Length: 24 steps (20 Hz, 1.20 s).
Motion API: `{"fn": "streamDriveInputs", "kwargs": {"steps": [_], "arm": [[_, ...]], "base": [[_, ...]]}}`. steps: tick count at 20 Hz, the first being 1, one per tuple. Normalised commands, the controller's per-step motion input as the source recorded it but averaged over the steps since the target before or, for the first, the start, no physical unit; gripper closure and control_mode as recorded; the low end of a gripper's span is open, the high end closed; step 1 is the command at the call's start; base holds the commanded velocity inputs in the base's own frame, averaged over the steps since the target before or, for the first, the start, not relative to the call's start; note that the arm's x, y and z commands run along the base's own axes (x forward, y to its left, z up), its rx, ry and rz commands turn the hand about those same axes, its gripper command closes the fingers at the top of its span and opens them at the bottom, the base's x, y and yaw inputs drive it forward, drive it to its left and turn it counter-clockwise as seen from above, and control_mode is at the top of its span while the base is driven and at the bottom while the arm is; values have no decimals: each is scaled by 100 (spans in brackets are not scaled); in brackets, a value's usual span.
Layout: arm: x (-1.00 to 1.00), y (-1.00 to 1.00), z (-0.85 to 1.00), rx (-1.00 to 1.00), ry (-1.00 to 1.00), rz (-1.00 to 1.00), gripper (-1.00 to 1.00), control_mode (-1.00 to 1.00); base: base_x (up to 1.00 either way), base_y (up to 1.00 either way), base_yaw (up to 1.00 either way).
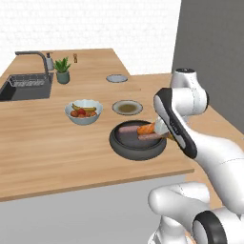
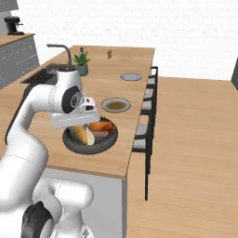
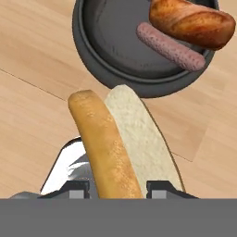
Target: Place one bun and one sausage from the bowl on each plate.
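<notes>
The end effector point(image 3: 118, 187) held the golden bun point(image 3: 109, 148) above the wooden surface point(image 3: 32, 69), fingers closed on it. The dark bowl point(image 3: 92, 51) lay at 12 o'clock, keeping two sausages point(image 3: 170, 45) and an orange-brown bun point(image 3: 192, 22).

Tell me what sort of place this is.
A kitchen, most likely: a wooden counter with a sink and tap, a fruit bowl, and stools along the counter's edge.
</notes>
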Motion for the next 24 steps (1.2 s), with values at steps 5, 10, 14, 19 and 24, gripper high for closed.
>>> {"fn": "streamDriveInputs", "kwargs": {"steps": [5,10,14,19,24], "arm": [[-41,0,5,4,-7,0,100,-100],[-6,0,-1,1,0,0,100,-100],[0,0,0,0,0,0,100,-100],[0,0,0,0,0,0,100,100],[0,0,0,0,0,0,100,100]], "base": [[0,0,0],[0,0,0],[0,0,0],[-5,-32,0],[-1,-91,3]]}}
